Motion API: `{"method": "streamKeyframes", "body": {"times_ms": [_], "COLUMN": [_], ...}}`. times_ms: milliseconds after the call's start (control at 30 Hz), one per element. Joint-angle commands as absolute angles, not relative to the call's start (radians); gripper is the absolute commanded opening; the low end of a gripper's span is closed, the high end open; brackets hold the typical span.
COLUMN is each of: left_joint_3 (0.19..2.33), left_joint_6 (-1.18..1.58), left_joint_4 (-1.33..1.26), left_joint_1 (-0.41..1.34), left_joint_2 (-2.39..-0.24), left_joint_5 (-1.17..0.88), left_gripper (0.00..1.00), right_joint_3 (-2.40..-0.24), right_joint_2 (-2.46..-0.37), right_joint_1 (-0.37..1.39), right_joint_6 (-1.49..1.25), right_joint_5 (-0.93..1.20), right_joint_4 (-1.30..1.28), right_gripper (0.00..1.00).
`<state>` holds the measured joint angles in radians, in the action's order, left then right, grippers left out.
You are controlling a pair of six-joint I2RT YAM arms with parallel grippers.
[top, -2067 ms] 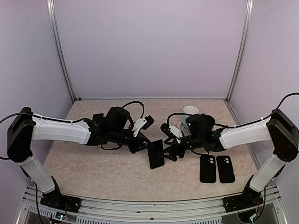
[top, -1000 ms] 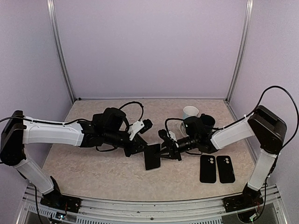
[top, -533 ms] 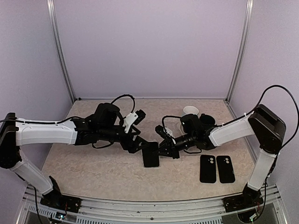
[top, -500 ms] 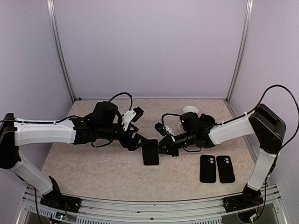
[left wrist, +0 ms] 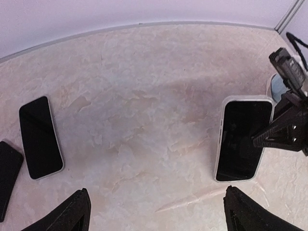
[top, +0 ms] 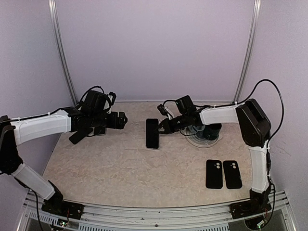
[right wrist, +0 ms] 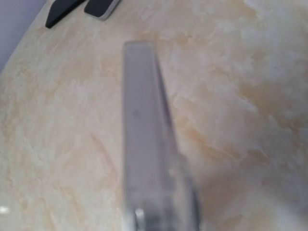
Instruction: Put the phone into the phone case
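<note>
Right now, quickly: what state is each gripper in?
Left gripper: jaws open, holding nothing.
Right gripper: jaws closed on the edge of the phone.

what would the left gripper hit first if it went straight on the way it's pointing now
Probably the bare table, with the cased phone lying just right of that line; depth is hard to judge.

A robot lab test cell. Plain lilac walls (top: 154, 48) close in three sides, with bare aluminium posts (top: 58, 53) at the desk's far corners. The marble-patterned desk (top: 120, 168) carries no furnishings. Two white-and-black arms (top: 43, 127) with loose cables (top: 269, 91) are bolted to a metal rail (top: 154, 216) along its near edge.
</note>
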<state>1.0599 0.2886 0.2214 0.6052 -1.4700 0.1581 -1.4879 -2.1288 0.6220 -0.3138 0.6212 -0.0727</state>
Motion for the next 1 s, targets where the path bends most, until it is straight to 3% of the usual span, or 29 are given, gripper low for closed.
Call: {"method": "streamKeyframes", "body": {"times_ms": [0, 67, 167, 300, 800, 967], "left_joint_3": [1.050, 1.041, 1.039, 1.044, 1.053, 1.053], "left_joint_6": [0.333, 0.333, 0.334, 0.332, 0.331, 0.333], "left_joint_4": [0.293, 0.291, 0.291, 0.305, 0.327, 0.327], "left_joint_1": [0.600, 0.595, 0.591, 0.589, 0.578, 0.578], "left_joint_2": [-1.478, -1.475, -1.482, -1.498, -1.531, -1.535], "left_joint_5": [0.183, 0.182, 0.178, 0.173, 0.189, 0.187], "left_gripper": [0.95, 0.95, 0.95, 0.95, 0.95, 0.95], "right_joint_3": [-1.602, -1.658, -1.763, -1.886, -1.654, -1.680], "right_joint_2": [-2.198, -2.229, -2.300, -2.403, -2.274, -2.284], "right_joint_1": [0.617, 0.611, 0.606, 0.604, 0.629, 0.630], "right_joint_6": [-0.364, -0.358, -0.330, -0.324, -0.408, -0.389], "right_joint_5": [0.671, 0.630, 0.510, 0.431, 0.352, 0.322], "right_joint_4": [-0.220, -0.262, -0.317, -0.428, -0.277, -0.300], "right_gripper": [0.00, 0.03, 0.15, 0.17, 0.27, 0.31]}}
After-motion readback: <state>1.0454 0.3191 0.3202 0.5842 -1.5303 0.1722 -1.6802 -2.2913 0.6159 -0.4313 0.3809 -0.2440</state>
